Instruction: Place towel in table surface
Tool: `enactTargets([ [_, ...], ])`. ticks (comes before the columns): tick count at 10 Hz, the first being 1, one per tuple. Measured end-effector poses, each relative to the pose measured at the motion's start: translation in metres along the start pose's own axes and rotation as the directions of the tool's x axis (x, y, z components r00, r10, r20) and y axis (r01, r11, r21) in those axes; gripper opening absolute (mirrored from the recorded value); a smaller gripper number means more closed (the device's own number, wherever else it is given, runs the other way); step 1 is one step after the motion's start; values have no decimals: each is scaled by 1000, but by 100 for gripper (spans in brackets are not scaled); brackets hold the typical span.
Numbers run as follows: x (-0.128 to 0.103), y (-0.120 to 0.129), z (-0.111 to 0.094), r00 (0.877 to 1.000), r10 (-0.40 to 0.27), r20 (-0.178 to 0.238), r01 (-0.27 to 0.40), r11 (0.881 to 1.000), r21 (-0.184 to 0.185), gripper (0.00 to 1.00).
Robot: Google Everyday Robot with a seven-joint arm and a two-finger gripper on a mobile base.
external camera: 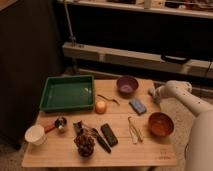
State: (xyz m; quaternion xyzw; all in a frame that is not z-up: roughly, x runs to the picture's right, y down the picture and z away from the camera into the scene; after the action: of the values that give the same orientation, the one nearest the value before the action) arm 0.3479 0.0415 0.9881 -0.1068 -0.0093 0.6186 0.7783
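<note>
A small blue folded cloth (138,106), which looks like the towel, lies flat on the wooden table (60,152), right of centre. My white arm comes in from the right. Its gripper (153,93) hangs at the table's right edge, just right of and a little behind the blue cloth and apart from it. Nothing shows in the gripper.
A green tray (67,93) sits back left and a purple bowl (127,85) at the back. A red-brown bowl (160,124) is near my arm. An orange object (101,107), tongs (133,130), a black bar (109,134), a pine cone (85,144) and a white cup (35,134) fill the front.
</note>
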Motion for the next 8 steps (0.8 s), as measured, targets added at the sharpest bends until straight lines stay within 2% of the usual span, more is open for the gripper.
enactTargets([
  [5, -1, -9, 0, 1000, 0, 1, 0, 1000, 0, 0],
  [8, -2, -5, -5, 1000, 0, -7, 0, 1000, -7, 0],
])
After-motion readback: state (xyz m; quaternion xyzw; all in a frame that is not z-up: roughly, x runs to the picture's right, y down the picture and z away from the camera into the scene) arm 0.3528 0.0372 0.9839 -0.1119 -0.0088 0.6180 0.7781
